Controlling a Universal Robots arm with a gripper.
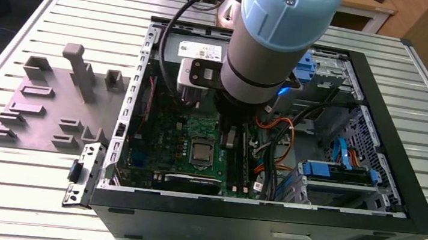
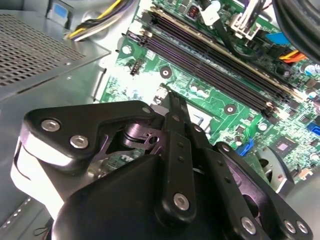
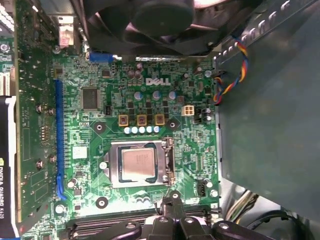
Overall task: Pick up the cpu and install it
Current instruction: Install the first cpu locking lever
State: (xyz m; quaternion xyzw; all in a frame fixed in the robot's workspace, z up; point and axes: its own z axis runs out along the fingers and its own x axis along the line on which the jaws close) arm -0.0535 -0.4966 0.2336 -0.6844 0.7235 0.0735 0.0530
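In the exterior view you see the grey and pale-blue robot arm [image 1: 267, 47] reaching down into the open black computer case [image 1: 267, 223], which lies on its side on the slatted aluminium table [image 1: 43, 197]. On the green motherboard [image 1: 171, 136], just beyond the arm's lower end, the cpu [image 1: 201, 151], a small flat square chip with a silvery top, sits inside the rectangular silver socket frame [image 1: 200, 162]. On the exterior view's left, a grey moulded fixture tray [image 1: 46, 107] rests on the table, right beside the case.

In the second wrist view the black linkage gripper [image 2: 172, 97] hangs just above the board beside the long dark memory slots [image 2: 220, 55]. Its fingers [image 2: 176, 107] are pressed together with nothing between them.

In the first wrist view the chip [image 3: 138, 165] lies flat and square in the socket frame [image 3: 113, 165], with the gripper tips [image 3: 172, 196] near the frame's edge and apart from the chip.

Judging by this, you have the chip already seated in its socket and released. Whether the frame is latched down, you cannot tell from these pictures.
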